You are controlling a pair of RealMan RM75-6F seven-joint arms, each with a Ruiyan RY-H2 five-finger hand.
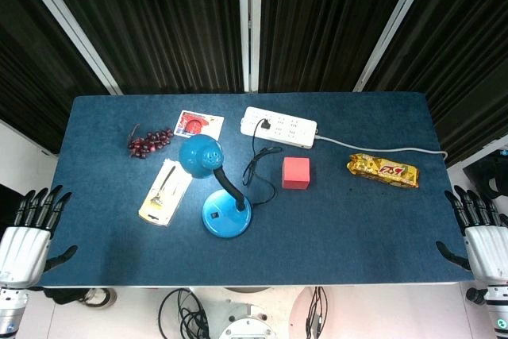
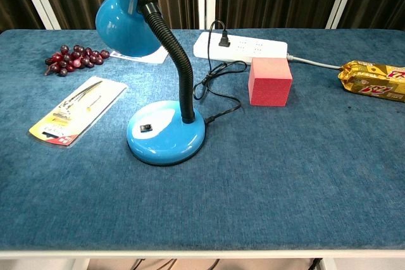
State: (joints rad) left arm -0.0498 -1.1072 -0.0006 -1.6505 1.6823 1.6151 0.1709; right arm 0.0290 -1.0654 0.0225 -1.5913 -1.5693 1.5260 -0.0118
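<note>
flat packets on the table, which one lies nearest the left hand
The tool blister pack, left of the blue lamp base. The yellow snack packet lies far right; the red-printed card sits farther back.

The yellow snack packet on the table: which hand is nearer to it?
Right. The right hand is open at the table's right edge, just below the yellow snack packet. The left hand is open at the opposite edge, far away.
</note>
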